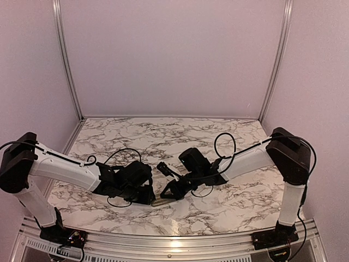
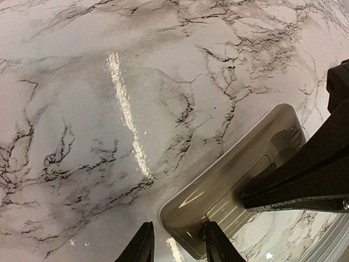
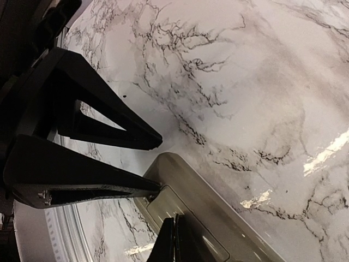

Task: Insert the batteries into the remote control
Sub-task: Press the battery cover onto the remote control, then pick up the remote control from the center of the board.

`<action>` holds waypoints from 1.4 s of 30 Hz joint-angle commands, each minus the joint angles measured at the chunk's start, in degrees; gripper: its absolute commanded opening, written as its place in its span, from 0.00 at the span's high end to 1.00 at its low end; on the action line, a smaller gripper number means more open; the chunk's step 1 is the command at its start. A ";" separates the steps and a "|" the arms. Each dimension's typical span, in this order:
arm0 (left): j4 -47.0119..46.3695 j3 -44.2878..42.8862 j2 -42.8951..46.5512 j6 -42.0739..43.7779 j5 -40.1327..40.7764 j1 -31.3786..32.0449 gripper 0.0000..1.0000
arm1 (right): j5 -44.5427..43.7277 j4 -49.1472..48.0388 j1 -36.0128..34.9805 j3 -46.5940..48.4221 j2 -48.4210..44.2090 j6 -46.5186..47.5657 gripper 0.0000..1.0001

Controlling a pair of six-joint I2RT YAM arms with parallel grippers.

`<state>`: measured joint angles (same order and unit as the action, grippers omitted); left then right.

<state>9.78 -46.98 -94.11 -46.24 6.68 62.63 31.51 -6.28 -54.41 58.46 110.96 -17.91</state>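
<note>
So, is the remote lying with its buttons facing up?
No, in the left wrist view the remote control shows a smooth greyish back with a panel outline, no buttons.

The remote control [image 2: 218, 188] lies on the table [image 2: 82, 109], seemingly between left gripper [image 2: 177, 240] and right gripper [image 3: 174, 240].

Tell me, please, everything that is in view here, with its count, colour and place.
remote control: one, greyish back up, on the table between the grippers.
batteries: none visible in any view.
table: one, white marble with dark veins, under everything.
walls: three, pale, behind and at both sides.
left gripper: one, black, fingers apart around the remote's end.
right gripper: one, black, shut, tips at the remote's back.
left arm, right arm: two, white with black joints, reaching inward from the near corners.
</note>
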 commanded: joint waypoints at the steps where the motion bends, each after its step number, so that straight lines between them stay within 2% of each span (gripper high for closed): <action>1: 6.40 0.96 2.43 3.01 1.91 0.17 0.63 | -1.45 4.03 -0.26 -0.98 -1.12 0.35 0.98; 3: 6.32 0.08 4.35 5.14 2.59 0.00 0.57 | -1.27 3.18 -0.26 -0.93 -2.26 0.28 0.97; 6: 5.78 -0.07 9.34 8.64 4.14 -0.67 0.34 | -1.94 2.51 -0.15 -0.71 -5.22 0.74 0.92; 8: 4.30 0.88 12.91 12.08 4.09 -1.35 0.19 | -3.07 2.99 0.26 -0.50 -7.69 1.48 0.84; 11: 2.37 1.74 16.42 17.71 2.41 -1.84 0.02 | -5.46 3.13 1.83 -1.51 -13.07 2.26 0.64; 15: 2.82 -0.32 14.87 23.22 -1.23 -1.99 0.01 | -8.74 2.59 4.97 -4.91 -20.91 2.36 0.39; 18: 3.56 -2.73 11.05 27.73 -5.03 -2.00 0.01 | -10.56 0.49 8.27 -9.20 -27.92 1.48 0.30; 23: 4.72 -6.54 4.45 33.14 -8.95 -1.09 0.01 | -16.46 -3.75 10.53 -18.12 -41.38 2.54 0.22; 26: 7.55 -9.62 -0.43 36.39 -8.14 -0.44 0.01 | -20.63 -5.48 10.69 -21.83 -47.77 1.97 0.05; 27: 8.70 -10.86 -2.00 37.50 -8.05 -0.30 0.03 | -21.97 -5.38 10.80 -22.57 -49.30 1.76 0.02; 32: 13.94 -16.53 -9.14 42.31 -7.21 0.72 0.13 | -28.37 -1.76 10.99 -23.61 -52.13 -0.01 0.01; 38: 16.23 -20.15 -14.44 44.21 -7.25 0.74 0.22 | -21.32 -3.92 11.00 -24.35 -50.27 0.20 0.01; 42: 16.84 -21.06 -16.31 44.75 -7.80 0.69 0.32 | -15.23 -8.54 10.99 -26.55 -49.35 -0.04 0.01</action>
<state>23.64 -66.30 -108.47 -3.55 -0.14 63.18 10.26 -10.61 -43.70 33.87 60.64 -17.19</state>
